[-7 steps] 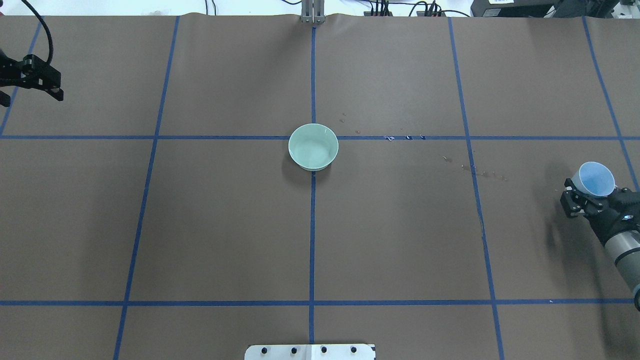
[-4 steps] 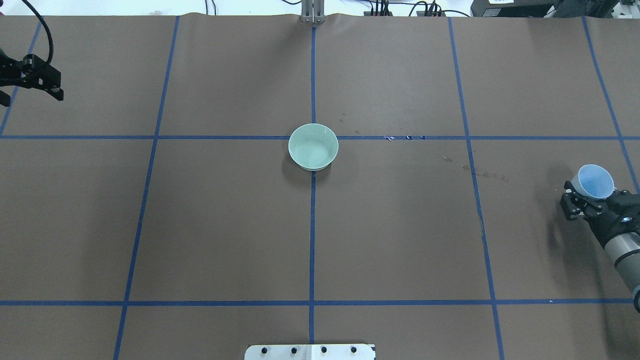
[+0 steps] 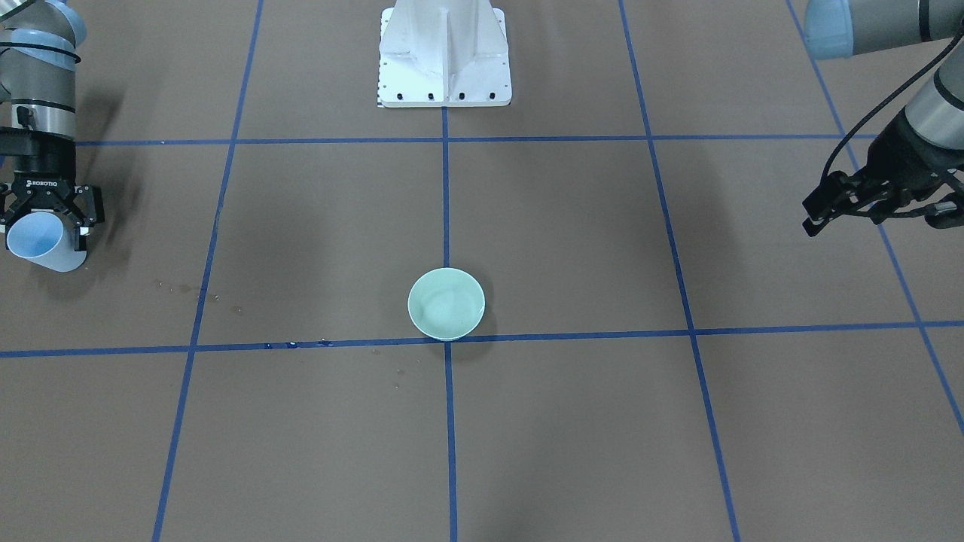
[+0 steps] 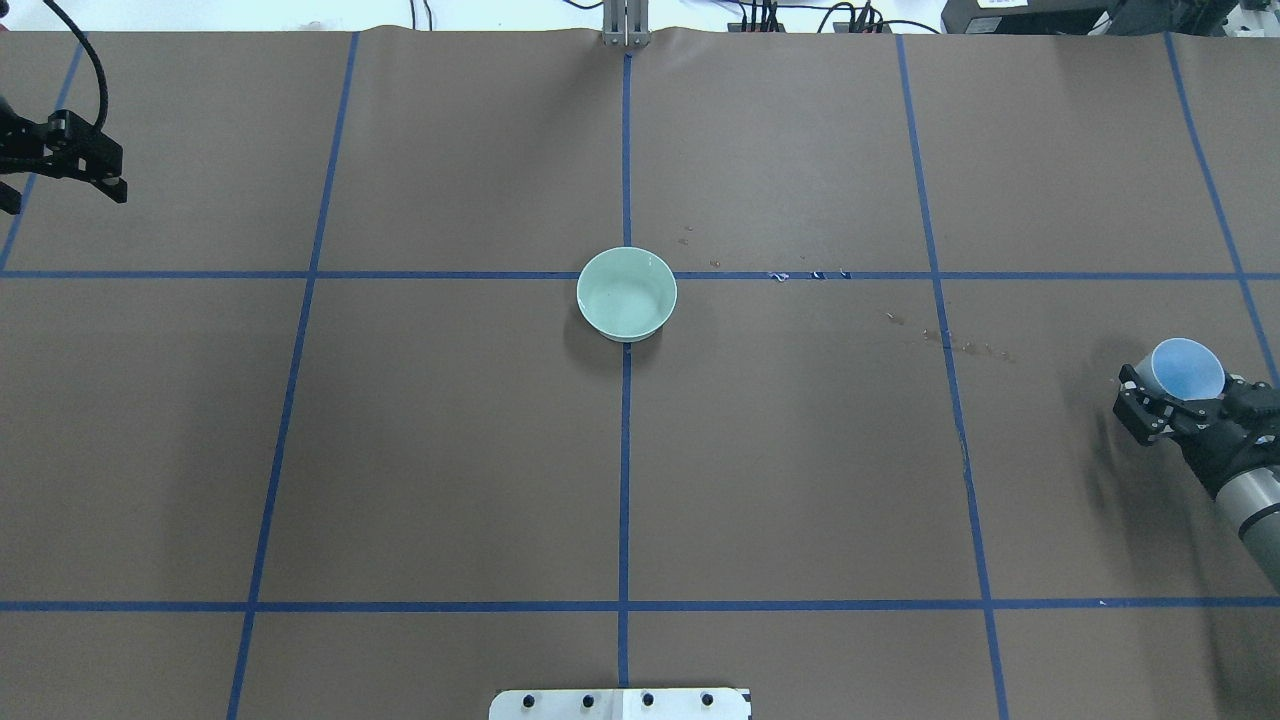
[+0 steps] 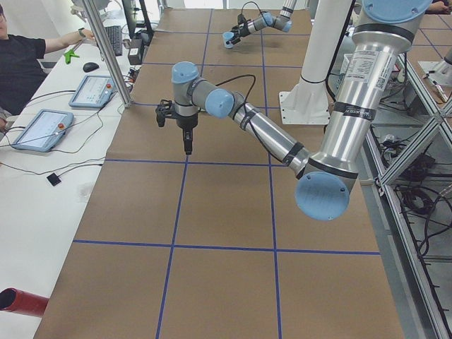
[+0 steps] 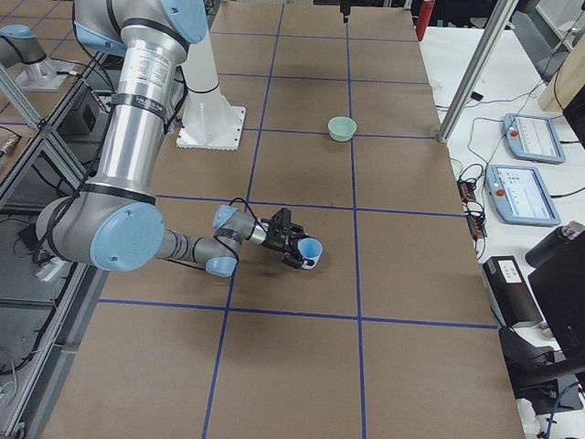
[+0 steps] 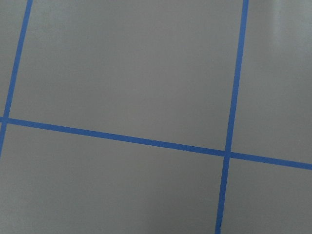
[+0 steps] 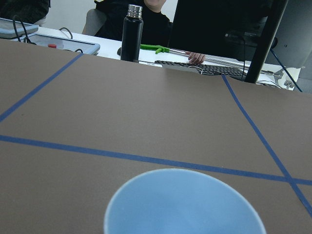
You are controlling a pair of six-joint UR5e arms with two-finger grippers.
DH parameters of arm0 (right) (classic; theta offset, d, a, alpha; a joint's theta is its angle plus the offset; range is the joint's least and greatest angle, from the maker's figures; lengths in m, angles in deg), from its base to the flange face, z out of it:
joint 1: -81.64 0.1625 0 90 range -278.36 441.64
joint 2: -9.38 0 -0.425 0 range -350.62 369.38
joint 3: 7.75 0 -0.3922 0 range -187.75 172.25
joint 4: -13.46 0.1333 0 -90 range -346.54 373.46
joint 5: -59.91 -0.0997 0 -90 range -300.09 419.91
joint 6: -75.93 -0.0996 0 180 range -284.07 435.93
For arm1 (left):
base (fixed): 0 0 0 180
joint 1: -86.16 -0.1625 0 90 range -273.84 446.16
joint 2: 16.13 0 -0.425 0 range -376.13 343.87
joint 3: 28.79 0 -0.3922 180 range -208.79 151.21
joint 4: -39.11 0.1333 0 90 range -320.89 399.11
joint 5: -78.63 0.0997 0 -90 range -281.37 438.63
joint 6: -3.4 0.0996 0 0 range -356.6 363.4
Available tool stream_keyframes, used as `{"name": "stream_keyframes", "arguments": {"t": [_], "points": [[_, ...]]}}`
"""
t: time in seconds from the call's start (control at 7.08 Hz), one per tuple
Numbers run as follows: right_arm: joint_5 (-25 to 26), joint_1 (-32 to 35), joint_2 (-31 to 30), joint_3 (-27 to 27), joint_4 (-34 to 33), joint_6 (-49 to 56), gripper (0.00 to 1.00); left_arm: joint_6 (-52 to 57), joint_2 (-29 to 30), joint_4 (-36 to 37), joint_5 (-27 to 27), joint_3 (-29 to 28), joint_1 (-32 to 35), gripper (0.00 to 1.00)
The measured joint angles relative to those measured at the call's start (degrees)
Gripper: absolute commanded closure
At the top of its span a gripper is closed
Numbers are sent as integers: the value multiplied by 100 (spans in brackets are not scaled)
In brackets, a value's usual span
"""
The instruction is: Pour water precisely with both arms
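A pale green bowl (image 4: 627,293) stands at the table's centre, also in the front view (image 3: 446,303) and the right view (image 6: 342,127). I cannot tell whether water lies in it. My right gripper (image 4: 1180,392) is open around a light blue cup (image 4: 1187,367) at the table's right side, low over the paper. The cup is tilted in the front view (image 3: 34,239) and fills the bottom of the right wrist view (image 8: 183,204). No water shows in it. My left gripper (image 4: 112,185) is empty, stands open, and hangs at the far left (image 3: 812,220).
Wet spots (image 4: 960,345) mark the brown paper between bowl and cup. The white pedestal (image 3: 444,53) stands at the robot's side. Beyond the table's far edge are tablets (image 6: 521,192), a black bottle (image 8: 132,31), a metal post (image 6: 475,73) and seated people.
My right gripper has opened wider around the blue cup. The left arm and the bowl have not moved.
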Motion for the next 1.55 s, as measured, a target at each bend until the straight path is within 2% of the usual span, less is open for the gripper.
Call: {"name": "stream_keyframes", "arguments": {"t": [0.56,0.85,1.13,1.27,1.55], "points": [[-127,24,-289,105,735,664,0,-20,7,2,-2,13,1,0],[-468,206,-392,475,788,1064,0,-41,9,8,-32,52,6,0],[-1693,1194,-430,732,729,1628,0,-64,105,13,-45,38,1,0],[-2608,1932,-382,855,523,1929,0,-72,175,17,-49,22,-6,0],[-5086,3874,21,1241,-709,2818,0,-97,641,70,-232,-218,-24,0]]}}
